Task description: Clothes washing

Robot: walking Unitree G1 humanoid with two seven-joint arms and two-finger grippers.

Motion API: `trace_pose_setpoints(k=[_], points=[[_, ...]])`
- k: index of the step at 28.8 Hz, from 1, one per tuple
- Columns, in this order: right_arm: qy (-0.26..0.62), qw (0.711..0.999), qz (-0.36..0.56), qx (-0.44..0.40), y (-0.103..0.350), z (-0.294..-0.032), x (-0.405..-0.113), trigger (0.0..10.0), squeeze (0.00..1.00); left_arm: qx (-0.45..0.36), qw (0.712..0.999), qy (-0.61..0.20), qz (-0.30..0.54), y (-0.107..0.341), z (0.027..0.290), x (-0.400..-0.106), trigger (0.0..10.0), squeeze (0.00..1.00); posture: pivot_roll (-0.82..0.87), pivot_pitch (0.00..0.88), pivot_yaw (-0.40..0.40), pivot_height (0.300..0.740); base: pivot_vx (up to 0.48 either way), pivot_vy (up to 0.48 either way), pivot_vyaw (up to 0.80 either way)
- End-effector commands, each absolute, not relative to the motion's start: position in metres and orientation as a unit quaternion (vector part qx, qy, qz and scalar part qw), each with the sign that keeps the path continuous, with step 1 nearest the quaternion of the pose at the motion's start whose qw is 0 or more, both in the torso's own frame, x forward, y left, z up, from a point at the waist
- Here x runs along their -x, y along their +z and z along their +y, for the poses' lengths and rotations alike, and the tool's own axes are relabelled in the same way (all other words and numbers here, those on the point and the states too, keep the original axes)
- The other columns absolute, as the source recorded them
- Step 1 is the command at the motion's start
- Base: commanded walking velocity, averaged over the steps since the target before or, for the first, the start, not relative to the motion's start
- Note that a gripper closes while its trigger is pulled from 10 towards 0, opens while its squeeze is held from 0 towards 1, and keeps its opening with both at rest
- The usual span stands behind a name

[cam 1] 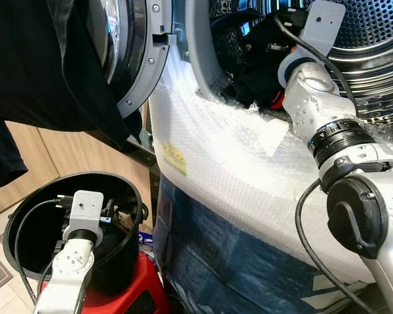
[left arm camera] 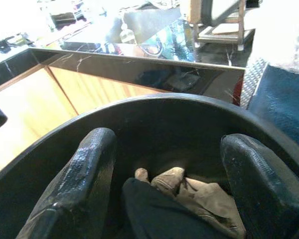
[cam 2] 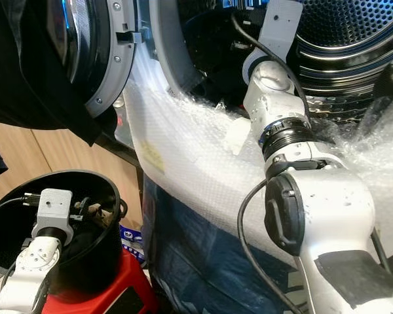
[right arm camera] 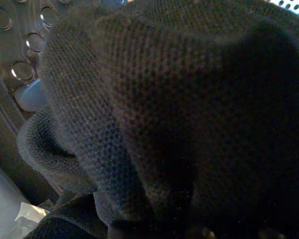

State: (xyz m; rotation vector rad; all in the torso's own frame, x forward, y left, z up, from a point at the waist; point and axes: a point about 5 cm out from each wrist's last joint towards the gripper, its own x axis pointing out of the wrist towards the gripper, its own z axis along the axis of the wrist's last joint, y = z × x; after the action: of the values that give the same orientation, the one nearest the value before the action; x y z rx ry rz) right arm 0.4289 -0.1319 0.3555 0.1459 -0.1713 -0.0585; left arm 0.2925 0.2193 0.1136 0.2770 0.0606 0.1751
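Laundry goes into the washing machine drum [cam 1: 373,33] here: the right arm [cam 1: 314,104] reaches deep through the door opening, a dark knit garment [right arm camera: 164,114] pressed against its wrist camera. Whether the right end effector is clamped or spread, I cannot tell. Push the garment well past the rim so nothing snags. The left end effector [left arm camera: 164,184] hangs spread open inside the black bucket [cam 1: 128,190], above a beige cloth [left arm camera: 199,196] and dark clothing.

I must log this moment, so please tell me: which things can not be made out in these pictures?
- Right pincer: inside the drum in the eye views; in its wrist view dark knit cloth covers the fingers, so open or shut is unknown.
- Bucket contents: a beige cloth and a dark one show; the left pincer blocks the rest.
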Motion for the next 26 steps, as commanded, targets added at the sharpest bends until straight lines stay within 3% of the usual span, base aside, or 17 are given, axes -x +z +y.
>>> trace_pose_setpoints(k=[1,6,14,15,16,17,26], points=[[-0.042,0.994,-0.068,-0.072,0.349,-0.137,-0.43,10.0,0.0,-0.144,0.986,0.08,0.04,0.111,0.216,-0.291,10.0,0.0,0.23,0.0,-0.067,0.74,0.0,0.0,0.0],[-0.138,0.983,-0.087,-0.087,0.355,-0.176,-0.426,10.0,0.0,-0.146,0.986,0.072,0.04,0.11,0.213,-0.292,10.0,0.0,0.24,0.0,-0.068,0.74,0.0,0.0,0.0],[-0.165,0.982,-0.087,-0.035,0.345,-0.182,-0.426,10.0,0.0,-0.15,0.986,0.065,0.038,0.113,0.213,-0.294,10.0,0.0,0.23,0.0,-0.058,0.74,0.0,0.0,0.0],[-0.162,0.983,-0.084,-0.036,0.342,-0.181,-0.427,10.0,0.41,-0.15,0.986,0.066,0.038,0.114,0.213,-0.294,10.0,0.0,0.23,0.0,-0.059,0.74,0.0,0.0,0.0],[-0.159,0.983,-0.083,-0.035,0.341,-0.18,-0.427,10.0,0.41,-0.15,0.986,0.066,0.038,0.114,0.213,-0.294,10.0,0.0,0.23,0.0,-0.059,0.74,0.0,0.0,0.0],[-0.147,0.985,-0.082,-0.031,0.34,-0.176,-0.427,10.0,1.0,-0.149,0.986,0.065,0.038,0.114,0.212,-0.293,10.0,0.0,0.24,0.0,-0.065,0.74,0.0,0.0,0.0],[-0.122,0.988,-0.096,-0.023,0.341,-0.17,-0.428,10.0,1.0,-0.146,0.985,0.074,0.046,0.111,0.214,-0.284,10.0,0.0,0.24,0.0,-0.073,0.74,0.0,0.0,0.0]])
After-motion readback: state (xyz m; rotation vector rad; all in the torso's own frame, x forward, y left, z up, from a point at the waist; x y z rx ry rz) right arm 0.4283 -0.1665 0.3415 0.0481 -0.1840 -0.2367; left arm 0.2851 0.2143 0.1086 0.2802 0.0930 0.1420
